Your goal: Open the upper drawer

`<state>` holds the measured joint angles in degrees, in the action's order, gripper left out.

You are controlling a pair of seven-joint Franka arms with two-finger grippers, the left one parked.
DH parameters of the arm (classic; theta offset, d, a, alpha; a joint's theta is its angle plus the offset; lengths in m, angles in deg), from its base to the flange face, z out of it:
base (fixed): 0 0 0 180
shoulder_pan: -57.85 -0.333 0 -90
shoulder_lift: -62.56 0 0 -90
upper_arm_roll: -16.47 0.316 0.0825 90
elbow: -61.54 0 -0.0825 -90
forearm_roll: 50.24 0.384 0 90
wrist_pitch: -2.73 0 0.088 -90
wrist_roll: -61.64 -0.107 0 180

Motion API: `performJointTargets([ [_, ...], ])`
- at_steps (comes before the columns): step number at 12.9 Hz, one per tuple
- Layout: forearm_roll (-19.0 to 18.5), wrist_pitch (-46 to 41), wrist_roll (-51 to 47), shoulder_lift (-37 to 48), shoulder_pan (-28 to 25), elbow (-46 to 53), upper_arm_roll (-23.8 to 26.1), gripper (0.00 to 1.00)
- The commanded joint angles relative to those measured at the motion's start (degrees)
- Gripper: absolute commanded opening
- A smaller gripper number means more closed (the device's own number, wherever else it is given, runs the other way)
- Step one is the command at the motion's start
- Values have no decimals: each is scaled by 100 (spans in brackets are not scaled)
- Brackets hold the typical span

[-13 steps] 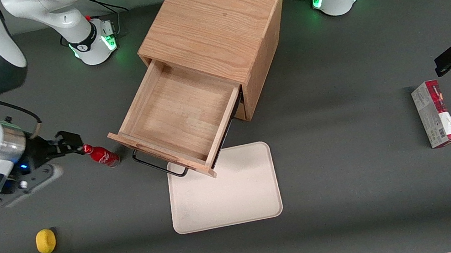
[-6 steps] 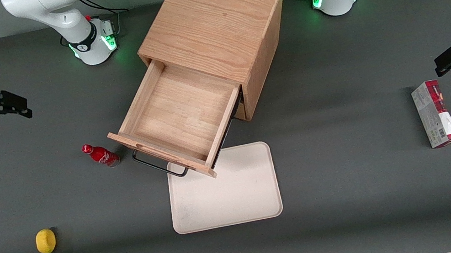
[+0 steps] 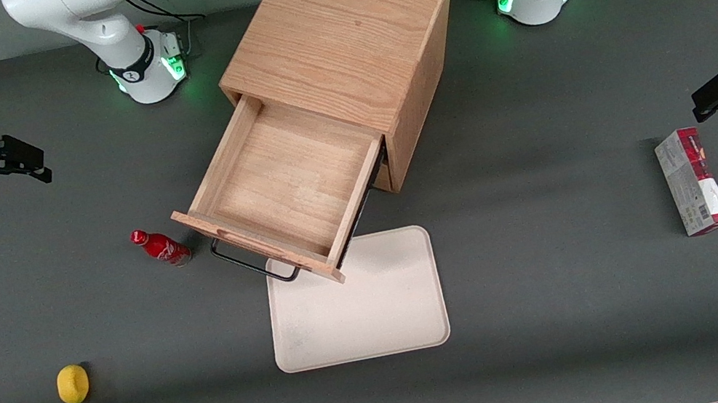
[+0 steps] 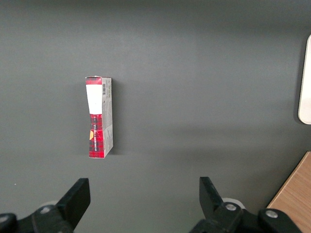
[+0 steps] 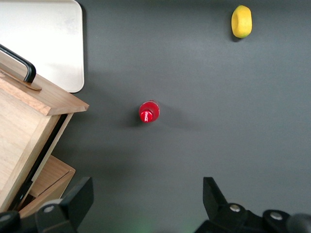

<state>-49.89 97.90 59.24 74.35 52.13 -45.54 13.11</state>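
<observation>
The light oak cabinet (image 3: 337, 35) stands at the table's middle. Its upper drawer (image 3: 286, 185) is pulled far out, an empty shallow wooden tray with a thin black wire handle (image 3: 252, 264) at its front. In the right wrist view the drawer's front corner (image 5: 43, 99) and handle (image 5: 19, 63) show, with the lower drawer's front (image 5: 46, 182) under it. My gripper (image 3: 20, 164) is open and empty, raised high at the working arm's end of the table, well away from the drawer. In the right wrist view the gripper (image 5: 146, 199) hangs over bare table.
A small red bottle (image 3: 160, 247) stands beside the drawer's front, also in the right wrist view (image 5: 149, 111). A yellow lemon (image 3: 73, 384) lies nearer the front camera. A cream tray (image 3: 386, 315) lies in front of the drawer. A red-and-grey box (image 3: 694, 190) lies toward the parked arm's end.
My gripper has drawn up and away from the red bottle toward the working arm's end, then settled. The drawer stays pulled out.
</observation>
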Motion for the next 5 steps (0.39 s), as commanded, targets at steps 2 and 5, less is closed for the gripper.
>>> performJointTargets([
  [2,53,-7,-806,-134,-69,134,11,100],
  [5,53,-69,-797,-107,-69,134,11,100],
])
